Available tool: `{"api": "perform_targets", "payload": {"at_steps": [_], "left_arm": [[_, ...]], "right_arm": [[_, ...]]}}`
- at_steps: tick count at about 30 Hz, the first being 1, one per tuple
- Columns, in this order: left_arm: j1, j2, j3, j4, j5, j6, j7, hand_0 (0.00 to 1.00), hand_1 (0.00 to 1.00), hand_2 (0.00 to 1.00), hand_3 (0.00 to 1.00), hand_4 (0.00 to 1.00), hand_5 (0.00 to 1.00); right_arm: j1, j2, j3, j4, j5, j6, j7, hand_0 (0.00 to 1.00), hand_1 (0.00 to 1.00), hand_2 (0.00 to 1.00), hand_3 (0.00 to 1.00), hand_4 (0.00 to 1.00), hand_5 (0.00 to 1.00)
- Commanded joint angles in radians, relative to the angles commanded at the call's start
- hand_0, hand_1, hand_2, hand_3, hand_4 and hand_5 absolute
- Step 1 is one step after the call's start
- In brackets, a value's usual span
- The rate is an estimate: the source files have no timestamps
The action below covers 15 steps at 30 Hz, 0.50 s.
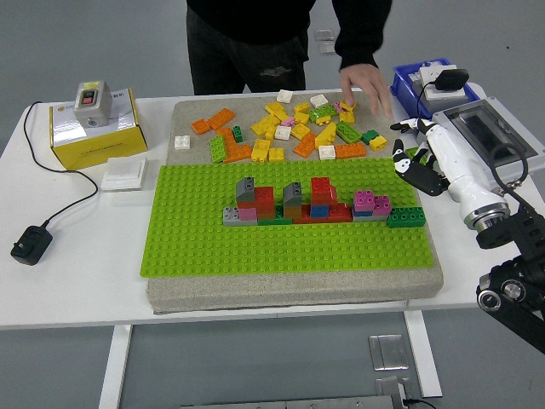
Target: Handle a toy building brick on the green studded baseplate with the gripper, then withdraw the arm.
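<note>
The green studded baseplate (281,247) lies on a grey pad at the table's middle. A row of built bricks (294,207) in red, grey, blue and pink stands across it. A dark green brick (406,217) sits at the row's right end on the plate. My right hand (415,153) is white with black fingertips, open and empty, raised above and to the right of the green brick, past the plate's right edge. A person's hand (364,85) hovers over the loose bricks (289,128) at the pad's far side. My left arm is out of view.
A yellow box (92,132) with a grey switch unit stands at the left, a white block (124,173) beside it, and a black plug (31,245) with a cable. A clear-lidded case (485,128) and a blue bin (426,81) stand at the right.
</note>
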Motion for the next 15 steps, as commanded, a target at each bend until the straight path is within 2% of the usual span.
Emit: {"api": "perform_targets", "payload": {"at_steps": [1, 2, 7, 8, 13, 14, 15], "left_arm": [[0.003, 0.001, -0.001, 0.000, 0.001, 0.000, 0.000, 0.660, 0.579, 0.580, 0.600, 0.220, 0.631], [0.006, 0.001, -0.003, 0.000, 0.003, 0.001, 0.000, 0.660, 0.579, 0.583, 0.601, 0.220, 0.629], [0.016, 0.004, -0.012, 0.000, 0.019, 0.002, 0.000, 0.660, 0.579, 0.583, 0.601, 0.220, 0.629], [0.017, 0.005, -0.014, 0.000, 0.023, 0.002, 0.000, 0.660, 0.579, 0.582, 0.601, 0.221, 0.629], [0.024, 0.007, -0.025, 0.000, 0.039, 0.001, 0.005, 0.660, 0.579, 0.582, 0.601, 0.221, 0.629], [0.025, 0.007, -0.027, 0.000, 0.041, 0.002, 0.005, 0.662, 0.592, 0.582, 0.604, 0.222, 0.630], [0.026, 0.007, -0.028, 0.000, 0.041, 0.002, 0.006, 0.662, 0.592, 0.582, 0.604, 0.222, 0.630]], "right_arm": [[-0.016, 0.007, 0.023, -0.005, 0.023, -0.006, 0.021, 0.316, 0.477, 0.835, 0.757, 0.457, 0.443], [-0.029, 0.013, 0.045, -0.010, 0.046, -0.011, 0.042, 0.411, 0.604, 0.824, 0.751, 0.479, 0.477], [-0.060, 0.044, 0.158, -0.042, 0.186, -0.012, 0.162, 0.411, 0.604, 0.824, 0.751, 0.479, 0.477], [-0.061, 0.049, 0.179, -0.051, 0.217, -0.007, 0.188, 0.519, 0.683, 0.820, 0.746, 0.490, 0.543], [-0.063, 0.060, 0.245, -0.080, 0.366, 0.015, 0.304, 0.519, 0.683, 0.820, 0.746, 0.490, 0.543], [-0.064, 0.061, 0.252, -0.083, 0.385, 0.018, 0.321, 0.633, 0.723, 0.820, 0.776, 0.553, 0.682], [-0.067, 0.062, 0.264, -0.087, 0.423, 0.024, 0.347, 0.633, 0.723, 0.820, 0.776, 0.553, 0.682]]}}
